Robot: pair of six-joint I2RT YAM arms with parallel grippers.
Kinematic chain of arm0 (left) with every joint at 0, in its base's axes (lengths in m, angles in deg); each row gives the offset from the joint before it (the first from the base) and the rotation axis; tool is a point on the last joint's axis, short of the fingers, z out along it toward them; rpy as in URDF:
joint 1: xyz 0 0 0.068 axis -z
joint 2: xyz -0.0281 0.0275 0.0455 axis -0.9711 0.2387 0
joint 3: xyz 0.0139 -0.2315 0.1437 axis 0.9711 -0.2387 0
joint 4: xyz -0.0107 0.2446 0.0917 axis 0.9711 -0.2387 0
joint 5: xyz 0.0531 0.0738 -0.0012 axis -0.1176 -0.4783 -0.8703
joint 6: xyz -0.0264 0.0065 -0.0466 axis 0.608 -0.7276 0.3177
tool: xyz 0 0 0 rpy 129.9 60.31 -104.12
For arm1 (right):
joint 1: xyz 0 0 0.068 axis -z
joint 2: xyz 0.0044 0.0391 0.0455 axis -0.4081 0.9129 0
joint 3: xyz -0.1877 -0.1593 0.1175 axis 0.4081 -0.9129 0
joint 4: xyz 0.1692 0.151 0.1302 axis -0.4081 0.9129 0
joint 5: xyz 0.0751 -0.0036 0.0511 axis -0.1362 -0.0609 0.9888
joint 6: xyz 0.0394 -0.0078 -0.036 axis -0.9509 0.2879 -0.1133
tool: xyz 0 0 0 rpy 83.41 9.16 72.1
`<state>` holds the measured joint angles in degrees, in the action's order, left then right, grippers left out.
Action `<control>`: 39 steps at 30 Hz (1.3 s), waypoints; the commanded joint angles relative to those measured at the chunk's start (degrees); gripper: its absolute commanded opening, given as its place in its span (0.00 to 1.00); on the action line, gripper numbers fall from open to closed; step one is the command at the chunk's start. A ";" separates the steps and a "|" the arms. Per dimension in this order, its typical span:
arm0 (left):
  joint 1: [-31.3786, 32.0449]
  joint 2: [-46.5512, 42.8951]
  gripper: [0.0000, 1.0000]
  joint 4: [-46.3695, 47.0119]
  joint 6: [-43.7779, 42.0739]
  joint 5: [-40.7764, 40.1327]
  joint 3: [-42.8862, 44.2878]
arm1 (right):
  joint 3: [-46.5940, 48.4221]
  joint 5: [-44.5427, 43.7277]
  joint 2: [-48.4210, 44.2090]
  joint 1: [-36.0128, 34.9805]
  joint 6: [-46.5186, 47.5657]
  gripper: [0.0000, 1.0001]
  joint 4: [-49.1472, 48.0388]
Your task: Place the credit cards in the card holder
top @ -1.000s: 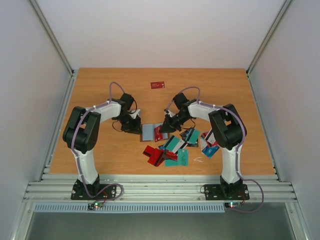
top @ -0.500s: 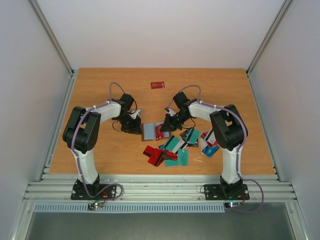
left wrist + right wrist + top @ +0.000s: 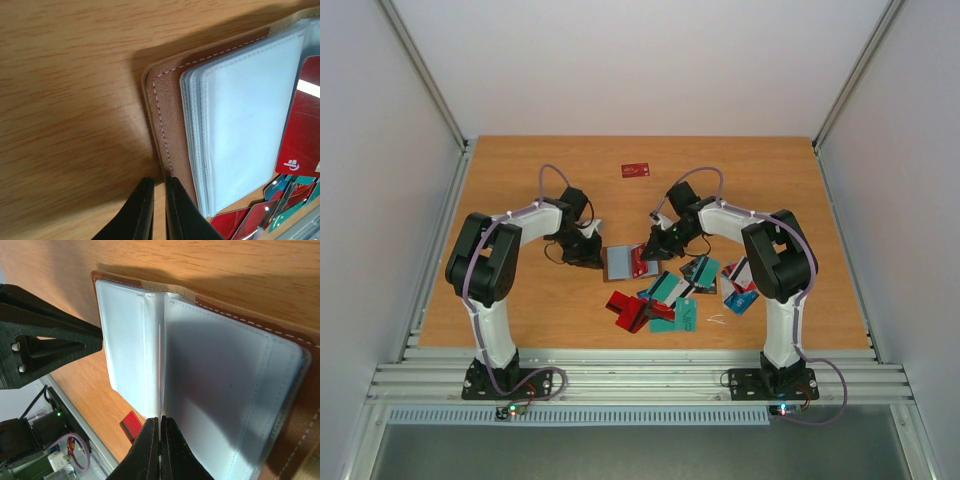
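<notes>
The card holder (image 3: 620, 263) is seen lying open on the wooden table (image 3: 520, 180), between the 2 grippers and just beyond the heap of credit cards (image 3: 670, 295), which is spread in red, teal, blue and white at the near middle of the table. Its brown stitched cover is turned down against the wood and a stack of clear sleeves (image 3: 245, 115) is shown facing up. The left gripper (image 3: 159, 205) is set at the holder's left edge, its jaws drawn to a narrow slit in which bare wood is seen beside the stitched leather rim, so the cover is not taken to be pinched there. The right gripper (image 3: 160, 440) is closed tight on a red card (image 3: 300, 125), which is held on edge over the sleeves; from the right wrist only its thin edge is seen, lined up with the fold between 2 sleeves. 1 dark red card (image 3: 636, 170) is left apart near the far edge of the table.
</notes>
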<state>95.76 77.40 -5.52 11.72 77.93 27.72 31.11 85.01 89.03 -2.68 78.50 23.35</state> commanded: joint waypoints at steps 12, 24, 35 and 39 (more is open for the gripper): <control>0.11 3.10 0.10 -2.57 -1.76 -2.04 1.52 | 2.79 4.26 2.23 -0.48 1.63 0.01 -2.96; 0.11 4.05 0.09 -3.84 -2.34 -2.43 2.83 | 5.73 4.84 5.08 -0.40 2.73 0.01 -0.92; 0.12 4.36 0.09 -3.60 -2.20 -2.52 2.81 | 3.67 3.27 2.48 2.24 3.60 0.01 0.07; 0.11 4.56 0.09 -3.82 -2.29 -2.52 3.15 | 3.29 3.29 2.67 2.24 3.14 0.01 -0.69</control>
<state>95.76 79.21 -8.84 10.26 77.66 30.47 34.93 88.66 92.87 -0.43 80.56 22.78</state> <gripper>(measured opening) 0.086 0.016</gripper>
